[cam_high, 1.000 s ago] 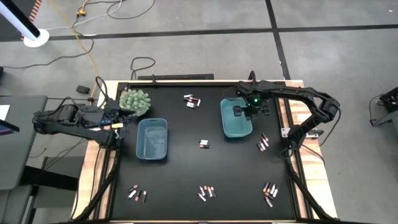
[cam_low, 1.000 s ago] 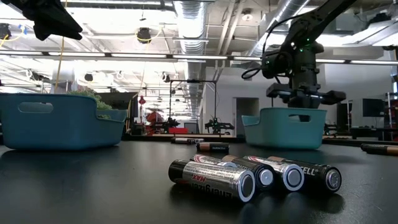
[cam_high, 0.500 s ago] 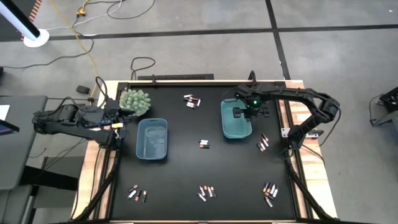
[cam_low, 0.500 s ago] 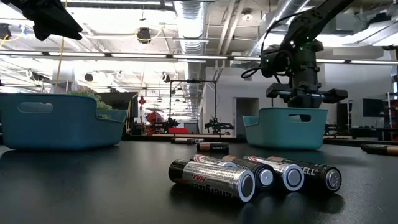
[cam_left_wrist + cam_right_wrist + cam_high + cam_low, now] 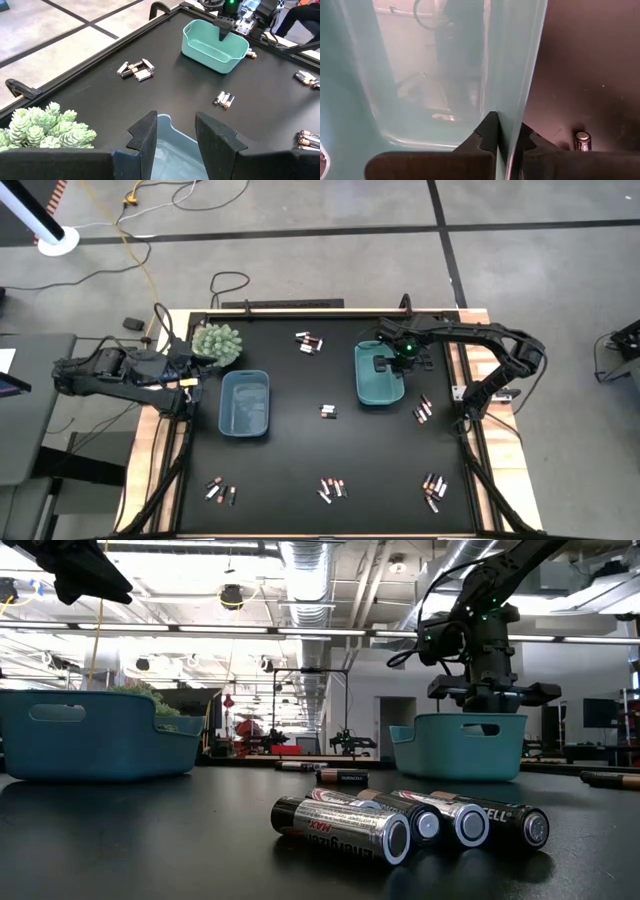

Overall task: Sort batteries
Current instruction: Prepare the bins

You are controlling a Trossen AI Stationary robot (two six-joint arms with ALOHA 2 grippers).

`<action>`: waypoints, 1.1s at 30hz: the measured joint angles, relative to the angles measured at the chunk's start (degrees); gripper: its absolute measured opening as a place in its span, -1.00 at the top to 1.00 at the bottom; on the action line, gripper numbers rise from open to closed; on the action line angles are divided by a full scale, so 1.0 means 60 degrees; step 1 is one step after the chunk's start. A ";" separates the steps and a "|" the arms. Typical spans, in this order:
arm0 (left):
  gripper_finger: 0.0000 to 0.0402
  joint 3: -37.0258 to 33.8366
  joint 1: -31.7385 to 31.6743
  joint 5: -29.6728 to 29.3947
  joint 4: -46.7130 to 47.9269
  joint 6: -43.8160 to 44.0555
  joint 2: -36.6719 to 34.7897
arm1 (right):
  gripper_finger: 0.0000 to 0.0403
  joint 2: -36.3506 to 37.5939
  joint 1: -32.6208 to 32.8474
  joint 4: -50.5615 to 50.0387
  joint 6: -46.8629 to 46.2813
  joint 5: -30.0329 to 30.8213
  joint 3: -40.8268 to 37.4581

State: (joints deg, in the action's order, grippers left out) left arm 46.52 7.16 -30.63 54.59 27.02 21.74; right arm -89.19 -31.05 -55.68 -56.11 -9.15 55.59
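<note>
Three clusters of batteries (image 5: 330, 488) lie along the near edge, more mid-surface. Left hand (image 5: 172, 135) hovers part open just short of the left bin (image 5: 245, 404). Far right, right hand (image 5: 386, 363) pinches the right bin (image 5: 372, 385) by its wall: let go cleanly, then go for batteries.

The high view hangs above the black table (image 5: 300, 440) and looks straight down, far enough off to take in the whole top, both arms and the floor around it. The low view sits at table-top height, level with a cluster of batteries (image 5: 400, 822) lying close before it, and faces across into the room behind. The left wrist view looks forward past its own two dark fingers (image 5: 145, 140) over most of the table to the teal bin (image 5: 214, 47) at the far side. The right wrist view presses close against that same bin's wall (image 5: 512, 60). All four views share this bin.
</note>
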 joint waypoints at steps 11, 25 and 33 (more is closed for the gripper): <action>0.36 0.0000 0.0000 0.0000 0.0000 -0.0003 0.0000 | 0.81 0.0000 0.0000 0.0124 0.0209 0.0146 0.0000; 0.36 0.0000 -0.0003 0.0000 0.0000 0.0110 0.0000 | 0.91 0.0254 -0.1928 -0.0255 0.1945 0.0850 0.0007; 0.36 0.0000 0.0000 0.0000 -0.0004 0.0073 -0.0004 | 0.92 0.1205 -0.3386 -0.0339 0.3167 0.1040 0.0007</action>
State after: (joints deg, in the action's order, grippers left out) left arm 46.52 7.16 -30.63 54.57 27.46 21.71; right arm -81.96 -51.36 -57.72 -37.10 -2.91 55.64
